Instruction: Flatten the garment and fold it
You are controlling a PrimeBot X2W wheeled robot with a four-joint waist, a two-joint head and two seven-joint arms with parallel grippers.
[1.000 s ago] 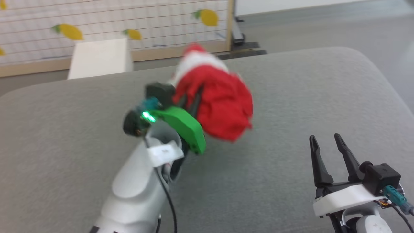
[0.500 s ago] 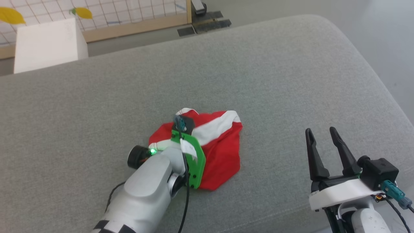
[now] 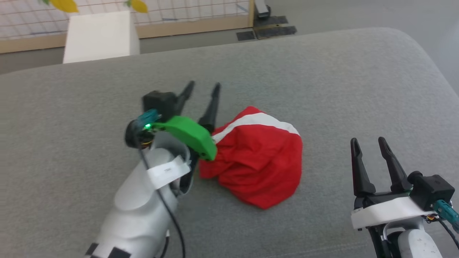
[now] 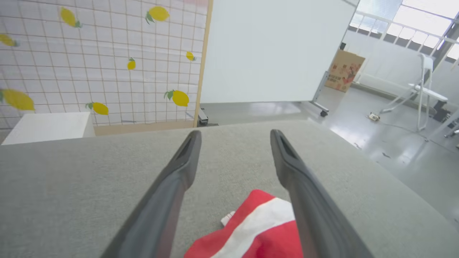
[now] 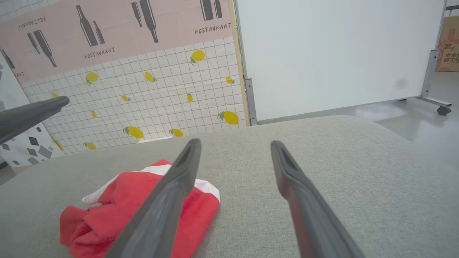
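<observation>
Garment [image 3: 258, 157] lies bunched, outline lost in folds; left fingers [image 3: 212, 105] and right fingers [image 3: 358, 168] gape empty.

A grey, fabric-covered padded surface with rounded corners [image 3: 322, 71] spreads wide. Beyond its far edge stands a white rectangular box [image 3: 98, 36], backed by a wood-framed white grid panel printed with yellow lemons [image 4: 107, 53]. Beside the panel stands a large white wheeled board [image 4: 272, 46].

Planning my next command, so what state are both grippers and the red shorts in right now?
left gripper: open, holding nothing, by the shorts' left edge.
right gripper: open, holding nothing, apart from the shorts.
red shorts: crumpled in a heap on the grey cushion, neither flattened nor folded.
</observation>
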